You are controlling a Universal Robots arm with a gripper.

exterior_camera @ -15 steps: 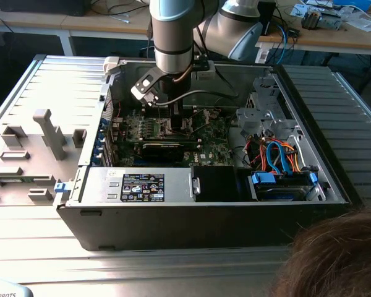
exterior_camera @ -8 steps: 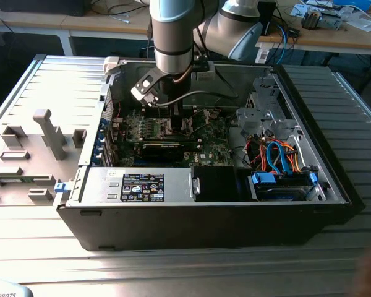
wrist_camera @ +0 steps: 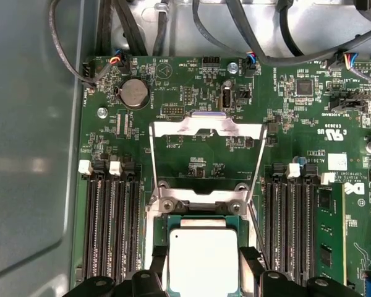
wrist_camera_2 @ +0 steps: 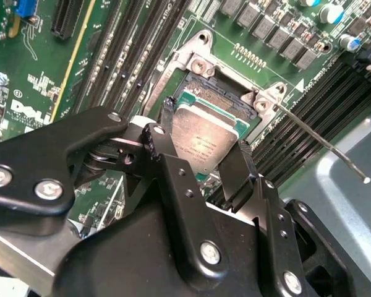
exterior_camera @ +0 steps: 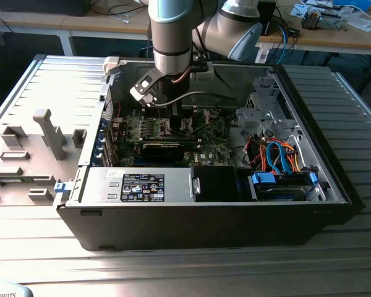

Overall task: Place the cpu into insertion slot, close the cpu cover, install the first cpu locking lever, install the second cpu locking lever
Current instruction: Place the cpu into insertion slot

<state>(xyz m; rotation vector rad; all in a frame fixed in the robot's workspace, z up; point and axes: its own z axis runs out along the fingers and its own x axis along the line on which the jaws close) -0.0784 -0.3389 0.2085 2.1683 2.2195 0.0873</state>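
Note:
The cpu (wrist_camera: 203, 266), a square chip with a dull silver top, sits between my black fingers (wrist_camera: 159, 255) directly over the insertion slot (wrist_camera: 201, 218). My gripper (wrist_camera: 203, 250) is shut on the cpu, one finger against each of two opposite edges. In the second wrist view the cpu (wrist_camera_2: 207, 136) covers the insertion slot (wrist_camera_2: 219, 99), whose silver frame shows beyond it, and the gripper (wrist_camera_2: 201, 124) flanks the chip. The cpu cover (wrist_camera: 205, 129) is swung open beyond the slot. A thin wire locking lever (wrist_camera_2: 321, 141) sticks out unlatched. In the exterior view the gripper (exterior_camera: 173, 119) is low inside the case.
Long black memory slots (wrist_camera: 108, 229) line both sides of the socket, with a green card (wrist_camera: 326, 235) beside them. A coin battery (wrist_camera: 135, 93) and cables (wrist_camera: 235, 31) lie beyond. The case (exterior_camera: 191, 216) holds a power supply (exterior_camera: 142, 185) and a drive cage (exterior_camera: 266, 114). A grey fixture tray (exterior_camera: 31, 154) stands outside.

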